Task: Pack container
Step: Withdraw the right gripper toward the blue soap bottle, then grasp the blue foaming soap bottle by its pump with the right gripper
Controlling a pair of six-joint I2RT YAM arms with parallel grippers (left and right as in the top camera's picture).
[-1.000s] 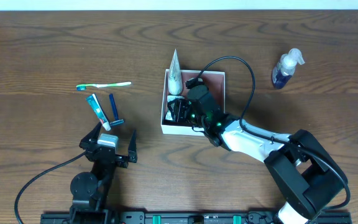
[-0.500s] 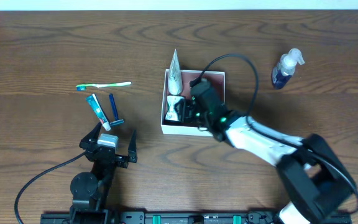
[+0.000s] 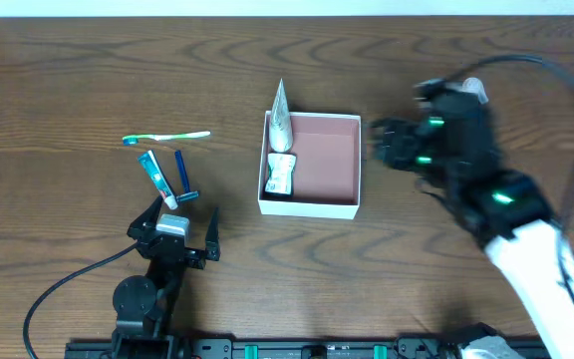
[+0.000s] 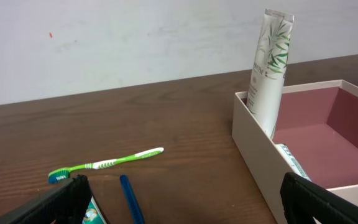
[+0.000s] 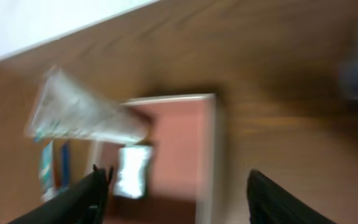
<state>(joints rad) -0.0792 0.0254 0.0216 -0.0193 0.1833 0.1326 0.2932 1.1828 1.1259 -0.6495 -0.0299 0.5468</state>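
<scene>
Tube (image 4: 271,62) stands in container (image 4: 253,127): sharp in left wrist, blurred right; left fingers (image 4: 61,200), right fingers (image 5: 95,193) spread.

Wood table (image 3: 68,80), container (image 3: 310,207), green toothbrush (image 3: 167,137), small tube (image 3: 155,178)

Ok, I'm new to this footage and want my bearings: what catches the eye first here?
The white-walled container at the table's centre, with a tall white tube propped in its far-left corner. Right of it hangs the right gripper, blurred, open and empty. A green toothbrush lies off to the left.
</scene>
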